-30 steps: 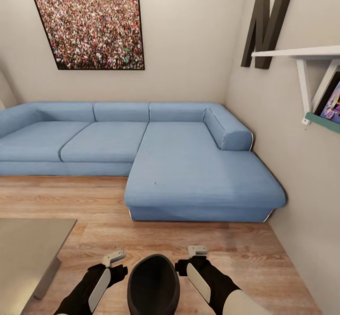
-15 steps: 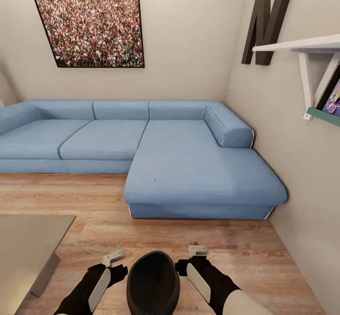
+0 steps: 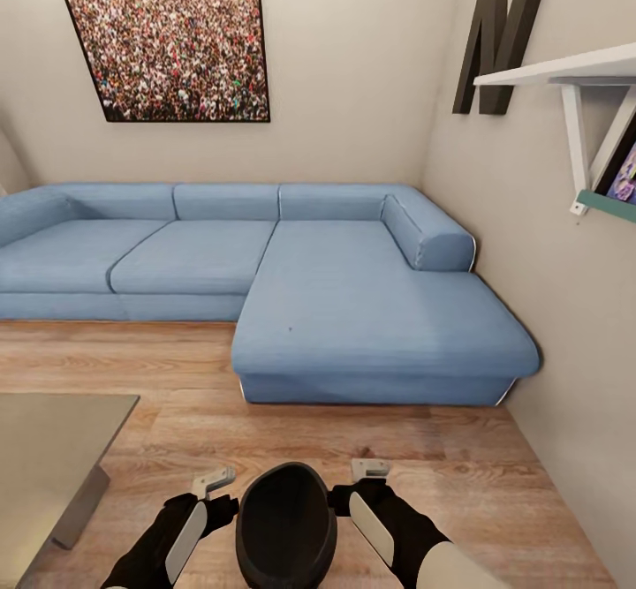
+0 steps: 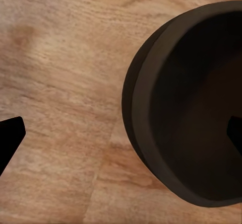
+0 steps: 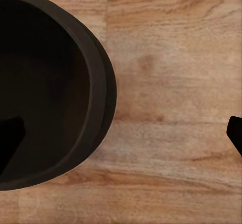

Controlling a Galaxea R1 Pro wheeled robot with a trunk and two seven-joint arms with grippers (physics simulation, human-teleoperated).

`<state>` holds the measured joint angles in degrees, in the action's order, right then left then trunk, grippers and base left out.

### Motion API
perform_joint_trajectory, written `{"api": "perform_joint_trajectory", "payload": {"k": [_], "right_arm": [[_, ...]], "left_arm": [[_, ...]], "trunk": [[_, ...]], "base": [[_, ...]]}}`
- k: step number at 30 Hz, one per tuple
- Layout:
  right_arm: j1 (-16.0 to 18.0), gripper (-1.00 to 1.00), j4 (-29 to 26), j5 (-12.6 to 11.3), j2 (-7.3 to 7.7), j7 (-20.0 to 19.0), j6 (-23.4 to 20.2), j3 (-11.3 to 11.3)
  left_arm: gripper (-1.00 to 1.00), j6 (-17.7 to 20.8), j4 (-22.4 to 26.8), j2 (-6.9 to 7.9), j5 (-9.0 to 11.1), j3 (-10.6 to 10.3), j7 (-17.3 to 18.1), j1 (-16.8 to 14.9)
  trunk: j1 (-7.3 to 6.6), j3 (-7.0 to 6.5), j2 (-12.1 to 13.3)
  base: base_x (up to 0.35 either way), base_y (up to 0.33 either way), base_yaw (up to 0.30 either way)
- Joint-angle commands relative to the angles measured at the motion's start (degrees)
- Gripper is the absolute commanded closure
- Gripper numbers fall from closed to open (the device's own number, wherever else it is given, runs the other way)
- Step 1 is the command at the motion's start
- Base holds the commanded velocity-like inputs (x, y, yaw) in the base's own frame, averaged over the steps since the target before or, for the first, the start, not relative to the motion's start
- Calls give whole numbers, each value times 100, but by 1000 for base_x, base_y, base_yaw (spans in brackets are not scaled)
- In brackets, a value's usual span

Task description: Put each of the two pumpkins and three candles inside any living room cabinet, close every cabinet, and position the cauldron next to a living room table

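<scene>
Head view puts the left gripper (image 3: 215,481) and the right gripper (image 3: 369,468) low in the picture, 1 on each side of the cauldron (image 3: 285,527), which hangs between them above the wooden floor (image 3: 177,368). Each gripper has its fingers spread wide across the pot's rim, 1 finger inside the mouth and 1 outside; whether the fingers actually press the wall I cannot tell. In the left wrist view the left gripper (image 4: 121,131) shows a dark finger tip (image 4: 10,136) over bare floor and another inside the cauldron (image 4: 186,108). The right wrist view gives the same for the right gripper (image 5: 121,133): 1 finger within the cauldron (image 5: 50,83), the other out over the planks.

The cauldron is round, matte black to very dark brown, with a wide open mouth, a thick rolled rim and a dark hollow interior.

A corner of the grey glossy tabletop (image 3: 49,448) lies near the cauldron, on the robot's left and apart from it. Beyond stands a blue corner sofa (image 3: 353,306), with a framed crowd picture (image 3: 168,50) on the wall above it and a white shelf (image 3: 574,77) on the wall to the right.
</scene>
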<state>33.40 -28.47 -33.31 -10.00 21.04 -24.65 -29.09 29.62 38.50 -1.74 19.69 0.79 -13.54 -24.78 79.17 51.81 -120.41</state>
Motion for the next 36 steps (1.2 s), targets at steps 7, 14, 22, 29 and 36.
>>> {"api": "perform_joint_trajectory", "payload": {"k": [7,14,22,29,36], "right_arm": [[0,-100,-1,0,0,-1,-4,0],[0,-100,-1,0,0,-3,0,0],[0,-100,-21,0,0,-1,4,0],[64,-100,-412,-40,0,5,-127,6],[451,-100,-543,-86,0,-17,-247,21]], "left_arm": [[-100,0,0,4,0,0,0,0],[-100,8,0,7,0,0,0,0],[-100,10,0,3,3,0,4,0],[-100,121,104,15,53,16,13,-67],[-100,747,252,-2,65,48,24,-390]], "trunk": [[154,126,-282],[308,252,-563],[484,395,-884],[638,521,-1165],[791,647,-1445]], "base": [[0,0,0],[0,0,0],[0,0,0],[0,0,0],[0,0,0]]}}
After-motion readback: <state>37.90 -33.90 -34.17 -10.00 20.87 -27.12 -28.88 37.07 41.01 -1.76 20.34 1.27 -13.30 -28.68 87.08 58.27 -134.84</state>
